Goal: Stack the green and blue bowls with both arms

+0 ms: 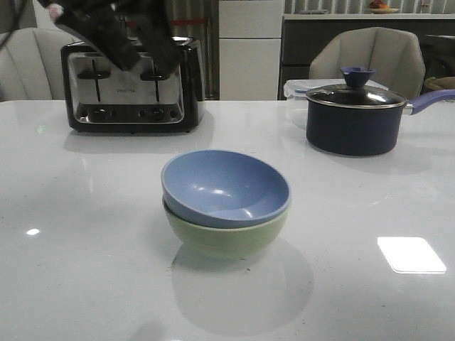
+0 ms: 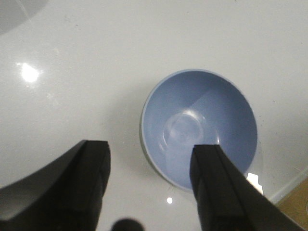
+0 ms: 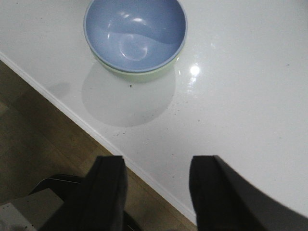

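Note:
The dusty blue bowl sits nested inside the pale green bowl at the middle of the table, both upright. In the left wrist view my left gripper hangs open and empty above the table, with the blue bowl below it, partly behind one finger. In the front view the left arm is a dark blur high at the back left, in front of the toaster. My right gripper is open and empty over the table's near edge, well apart from the blue bowl and the green bowl under it.
A black and chrome toaster stands at the back left. A dark lidded saucepan with a purple handle stands at the back right, with a clear container behind it. The table edge runs near my right gripper, with wooden floor beyond it.

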Controlling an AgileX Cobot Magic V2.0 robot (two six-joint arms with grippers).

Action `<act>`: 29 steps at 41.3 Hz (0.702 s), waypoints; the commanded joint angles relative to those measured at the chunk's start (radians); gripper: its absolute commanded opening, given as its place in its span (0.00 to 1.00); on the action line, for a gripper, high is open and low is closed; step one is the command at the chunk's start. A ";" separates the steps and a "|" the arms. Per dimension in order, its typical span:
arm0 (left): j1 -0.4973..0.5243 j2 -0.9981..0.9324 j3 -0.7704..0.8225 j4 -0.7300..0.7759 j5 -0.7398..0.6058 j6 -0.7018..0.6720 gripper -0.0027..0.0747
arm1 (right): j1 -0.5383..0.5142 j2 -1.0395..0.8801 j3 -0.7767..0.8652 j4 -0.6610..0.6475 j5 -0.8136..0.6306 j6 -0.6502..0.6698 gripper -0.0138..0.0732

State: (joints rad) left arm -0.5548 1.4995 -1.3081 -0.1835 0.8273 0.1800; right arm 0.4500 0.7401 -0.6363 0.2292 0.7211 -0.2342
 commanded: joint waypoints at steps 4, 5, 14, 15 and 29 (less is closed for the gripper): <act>-0.008 -0.278 0.140 0.005 -0.045 0.001 0.61 | 0.000 -0.007 -0.026 0.003 -0.058 -0.011 0.65; -0.008 -0.307 0.170 0.005 -0.046 0.001 0.61 | 0.000 -0.007 -0.026 0.003 -0.058 -0.011 0.65; -0.008 -0.627 0.388 0.020 -0.046 0.025 0.61 | 0.000 -0.007 -0.026 0.004 -0.058 -0.011 0.65; -0.008 -0.655 0.407 0.028 -0.046 0.025 0.61 | 0.000 -0.007 -0.026 0.004 -0.058 -0.011 0.65; -0.008 -0.925 0.579 0.250 -0.015 -0.139 0.61 | -0.019 -0.007 -0.026 -0.011 -0.035 -0.011 0.65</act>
State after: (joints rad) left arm -0.5548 0.5976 -0.7171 -0.0189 0.8593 0.1389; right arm 0.4474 0.7401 -0.6363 0.2258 0.7260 -0.2342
